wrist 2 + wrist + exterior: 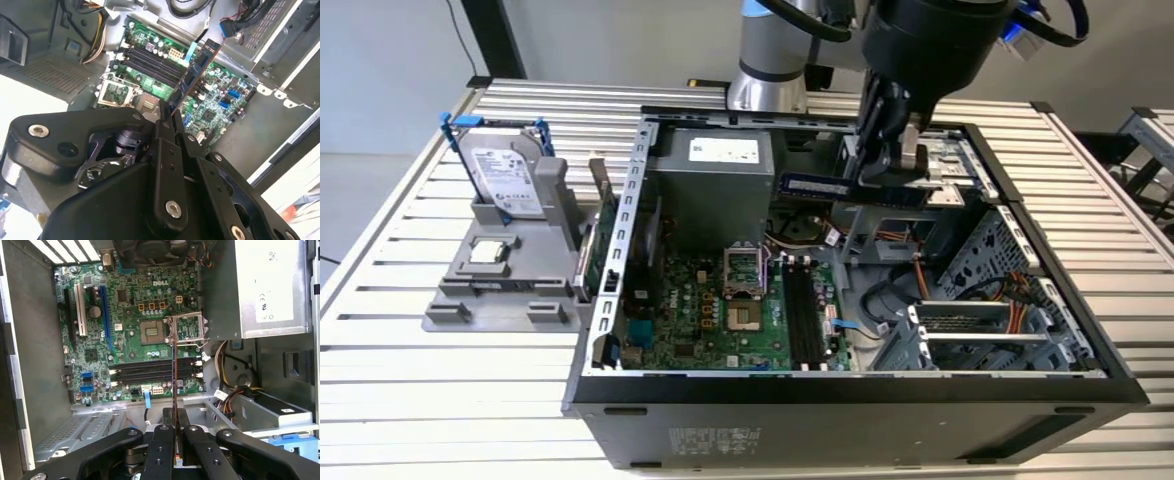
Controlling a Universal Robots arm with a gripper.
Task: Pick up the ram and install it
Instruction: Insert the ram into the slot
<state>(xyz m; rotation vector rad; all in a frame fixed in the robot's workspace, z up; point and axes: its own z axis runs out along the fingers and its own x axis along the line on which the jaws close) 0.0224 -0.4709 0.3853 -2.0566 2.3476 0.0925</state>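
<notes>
The ram (822, 186) is a long dark stick with a pale label. It hangs level above the open computer case (620, 230), near the power supply, with my gripper (887, 178) shut on it between its ends. In the second wrist view the ram (196, 67) juts out from my fingertips (161, 116) over the green motherboard (215, 107). In the first wrist view the ram (174, 372) is edge-on, a thin line crossing the long black memory slots (145, 371). The slots (803, 315) lie well below the stick.
A silver hard drive in a blue frame (504, 172) stands on a grey holder (494, 285) at the exterior view's left, outside the case. Inside are the grey power supply (707, 190), the CPU socket (743, 275), loose cables (907, 245) and a metal drive cage (987, 325).
</notes>
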